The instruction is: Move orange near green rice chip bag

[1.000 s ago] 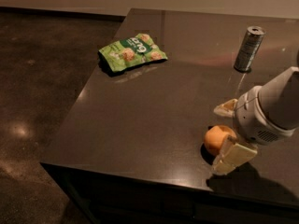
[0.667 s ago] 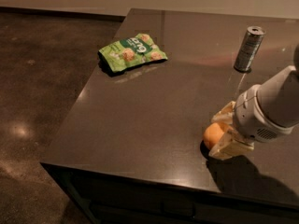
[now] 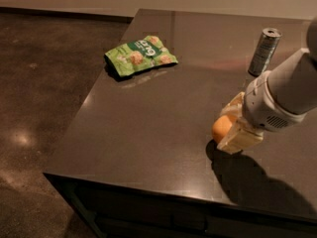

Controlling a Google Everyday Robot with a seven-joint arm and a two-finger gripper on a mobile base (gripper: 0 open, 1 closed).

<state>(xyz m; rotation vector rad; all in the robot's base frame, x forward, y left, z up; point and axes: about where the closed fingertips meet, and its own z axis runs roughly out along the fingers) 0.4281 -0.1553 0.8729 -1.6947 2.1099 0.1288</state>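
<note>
The orange (image 3: 221,128) is a small round fruit at the front right of the dark table (image 3: 158,118). My gripper (image 3: 233,122) has its two pale fingers closed around the orange, one behind it and one in front, holding it just above the table surface. The green rice chip bag (image 3: 141,56) lies flat at the table's far left, well apart from the orange.
A slim silver-grey can (image 3: 264,51) stands upright at the far right, behind my arm. The table's left and front edges drop to a dark polished floor (image 3: 39,108). A pale wall runs along the back.
The fingers have closed from a wide spread onto the orange. The orange and gripper have risen slightly and shifted a little to the left.
</note>
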